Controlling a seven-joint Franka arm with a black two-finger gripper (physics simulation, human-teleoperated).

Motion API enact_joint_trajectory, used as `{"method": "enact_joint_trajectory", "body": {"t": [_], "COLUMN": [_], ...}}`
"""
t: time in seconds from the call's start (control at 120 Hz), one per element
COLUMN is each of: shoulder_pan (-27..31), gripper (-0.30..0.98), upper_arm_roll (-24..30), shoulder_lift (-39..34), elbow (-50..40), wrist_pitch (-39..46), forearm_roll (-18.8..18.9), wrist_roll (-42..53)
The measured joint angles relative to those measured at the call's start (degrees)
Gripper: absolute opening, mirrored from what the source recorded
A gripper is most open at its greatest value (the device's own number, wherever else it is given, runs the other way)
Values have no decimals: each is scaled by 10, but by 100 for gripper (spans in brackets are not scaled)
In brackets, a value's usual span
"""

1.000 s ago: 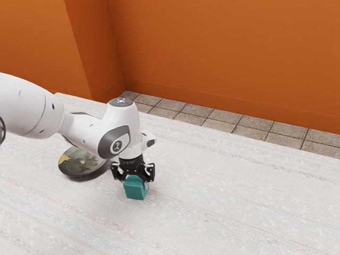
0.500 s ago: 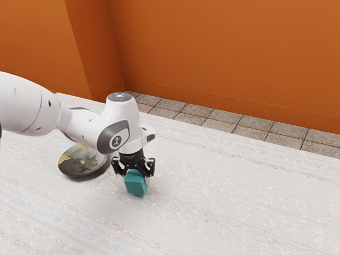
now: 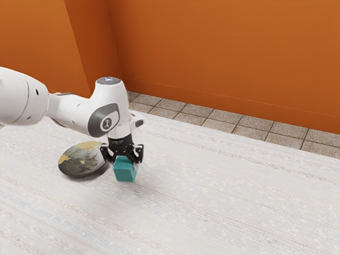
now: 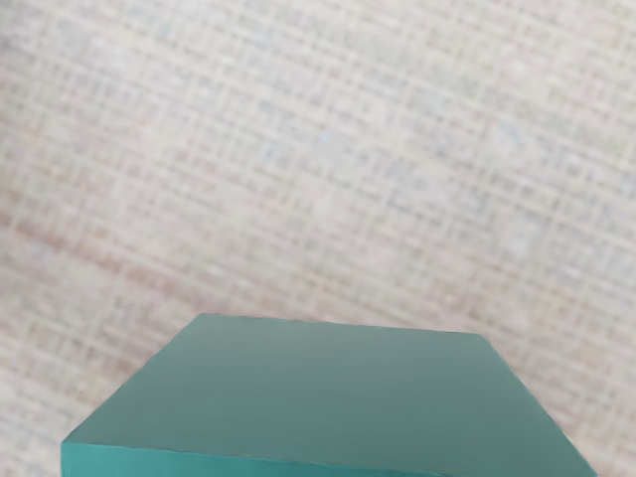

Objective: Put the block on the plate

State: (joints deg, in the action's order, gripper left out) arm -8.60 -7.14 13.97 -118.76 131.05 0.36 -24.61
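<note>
In the exterior view, the black two-finger gripper (image 3: 125, 160) has its fingers closed on opposite sides of the teal block (image 3: 125, 171), seemingly just above the pale table (image 3: 228, 207). The patterned plate (image 3: 81, 162) lies near, toward nine o'clock from the block; the side grip leaves the underside free for setting down there.

In the wrist view, the block's face spreads around six o'clock, over woven-looking table surface; its clearance is hard to judge.
</note>
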Motion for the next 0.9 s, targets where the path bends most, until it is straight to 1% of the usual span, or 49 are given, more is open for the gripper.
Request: {"method": "enact_joint_trajectory", "body": {"t": [0.342, 0.658, 0.758, 0.9], "shoulder_pan": [82, 141, 186, 215], "gripper": [42, 40, 40, 39], "upper_arm_roll": [3, 7, 39, 55], "shoulder_lift": [15, 70, 87, 101], "elbow": [38, 117, 133, 147], "wrist_pitch": [-18, -46, -53, -62], "forearm_roll": [4, 12, 19, 35], "wrist_roll": [52, 115, 133, 155]}}
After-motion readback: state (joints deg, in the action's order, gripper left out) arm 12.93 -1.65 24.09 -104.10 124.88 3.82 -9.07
